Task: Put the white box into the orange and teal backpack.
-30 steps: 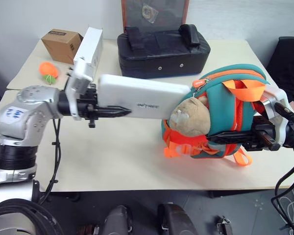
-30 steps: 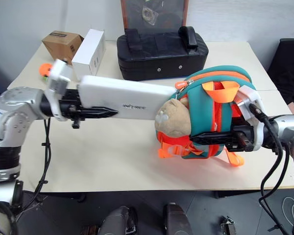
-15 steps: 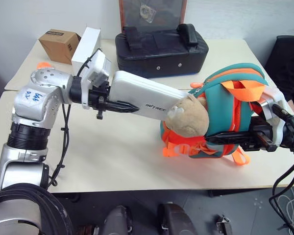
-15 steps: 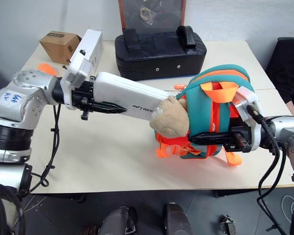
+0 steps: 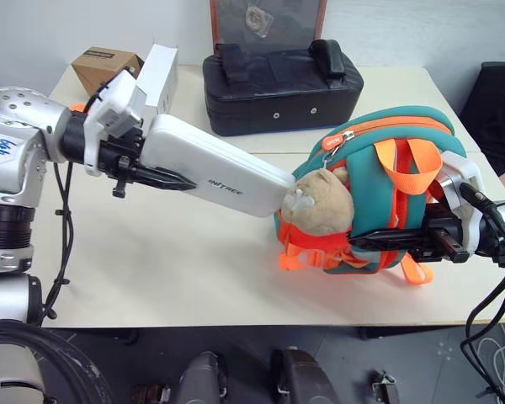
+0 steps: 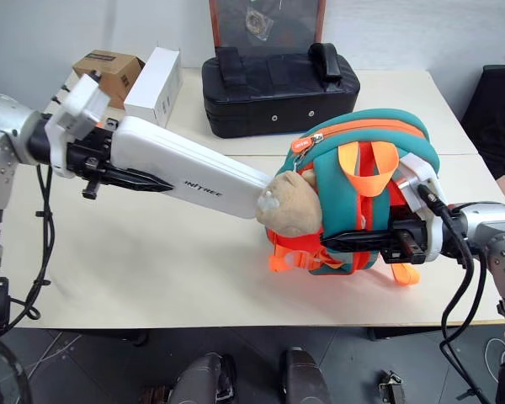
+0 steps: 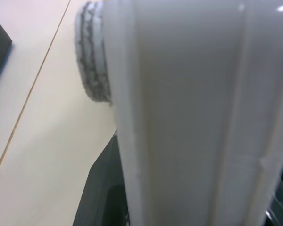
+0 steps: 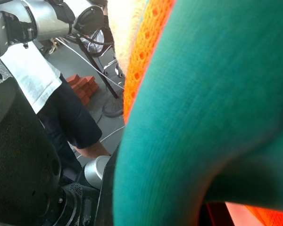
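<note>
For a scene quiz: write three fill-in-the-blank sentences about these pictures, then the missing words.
1. The left gripper holds the white ____.
2. The box's far end meets the orange and teal backpack, held by the ____ gripper.
3. Behind them on the table sits a ____ padded case.
Missing: box; right; black

The setting was a robotics lab or office. Evidence — pale work tables (image 5: 194,278) pushed together, a plain wall (image 5: 59,29), loose cables (image 5: 488,353) on the floor.
</note>
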Controlling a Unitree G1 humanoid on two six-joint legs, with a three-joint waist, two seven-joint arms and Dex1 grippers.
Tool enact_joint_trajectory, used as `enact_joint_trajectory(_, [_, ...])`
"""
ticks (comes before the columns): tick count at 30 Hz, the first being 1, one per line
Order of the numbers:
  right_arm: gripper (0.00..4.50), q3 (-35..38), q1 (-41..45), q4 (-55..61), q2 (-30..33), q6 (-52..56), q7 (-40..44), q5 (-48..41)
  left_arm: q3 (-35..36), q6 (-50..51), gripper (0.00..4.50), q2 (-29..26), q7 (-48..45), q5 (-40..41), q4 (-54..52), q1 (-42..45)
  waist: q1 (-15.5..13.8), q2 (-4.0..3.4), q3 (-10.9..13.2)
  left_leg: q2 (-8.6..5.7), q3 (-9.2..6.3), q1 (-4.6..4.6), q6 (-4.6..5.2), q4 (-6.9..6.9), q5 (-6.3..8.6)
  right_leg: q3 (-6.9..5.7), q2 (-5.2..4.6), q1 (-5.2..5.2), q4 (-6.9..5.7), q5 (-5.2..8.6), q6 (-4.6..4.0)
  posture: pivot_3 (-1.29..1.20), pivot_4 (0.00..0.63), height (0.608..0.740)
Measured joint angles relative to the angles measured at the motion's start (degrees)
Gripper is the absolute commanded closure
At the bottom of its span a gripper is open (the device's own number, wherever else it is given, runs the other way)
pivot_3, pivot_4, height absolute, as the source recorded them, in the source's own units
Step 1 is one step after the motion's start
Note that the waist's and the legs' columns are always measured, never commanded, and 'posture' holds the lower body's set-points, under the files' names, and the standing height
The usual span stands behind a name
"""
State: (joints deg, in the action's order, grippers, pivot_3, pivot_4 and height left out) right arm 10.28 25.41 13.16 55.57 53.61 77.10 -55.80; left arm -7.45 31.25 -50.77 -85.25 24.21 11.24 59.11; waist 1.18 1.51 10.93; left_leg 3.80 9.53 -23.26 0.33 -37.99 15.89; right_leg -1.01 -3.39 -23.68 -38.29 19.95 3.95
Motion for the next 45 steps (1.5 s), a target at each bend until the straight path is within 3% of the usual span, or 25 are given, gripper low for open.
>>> enact_joint_trajectory(15, [4.48, 0.31, -3.16, 2.86, 0.22, 0.22, 0.68, -1.28, 1.95, -0.6, 3.12, 10.7, 3.24, -1.51, 10.18, 10.48, 0.35, 0.0, 0.0, 0.0, -0.03, -0.02, 0.01, -0.09, 0.01, -0.01, 0.0, -0.02, -0.16, 0.0, 0.03, 0.0, 0.15, 0.74])
enact_joint_trajectory(23, [4.48, -0.08, -3.53, 3.96, -0.89, -0.09, -0.89, -1.39, 4.3, -0.09, 3.12, 14.93, 7.54, -0.67, 5.96, 5.97, 0.37, 0.0, 0.0, 0.01, -0.06, 0.01, -0.01, -0.15, 0.0, 0.0, 0.0, -0.02, -0.29, 0.0, 0.02, 0.0, 0.15, 0.74])
enact_joint_trajectory(35, [4.48, -0.57, -3.11, 4.55, -1.42, -0.12, -1.33, -1.44, 8.17, 8.27, 3.12, 30.08, 17.83, 5.54, 5.53, -1.82, 0.26, 0.0, 0.0, -0.03, -0.15, 0.02, 0.0, -0.2, 0.01, -0.05, -0.04, 0.05, -0.32, 0.0, 0.03, 0.0, 0.15, 0.74])
enact_joint_trajectory(42, [4.48, -0.61, -3.09, 5.93, -2.65, 0.25, -3.25, -2.55, 1.45, 2.14, 3.12, 41.21, 21.62, 0.28, 12.78, -2.11, 0.16, 0.0, 0.0, -0.07, -0.16, 0.03, -0.02, -0.2, 0.0, -0.06, -0.03, 0.08, -0.28, -0.01, 0.03, 0.0, 0.15, 0.74])
enact_joint_trajectory(45, [4.5, -0.7, -3.09, 6.83, -3.69, 0.29, -4.91, -2.8, -1.07, 0.74, 2.18, 42.84, 22.22, -1.84, 14.3, -2.09, 0.47, 0.0, 0.0, -0.05, -0.16, 0.03, -0.03, -0.14, 0.0, -0.03, -0.01, 0.05, -0.26, 0.0, 0.03, 0.0, 0.15, 0.74])
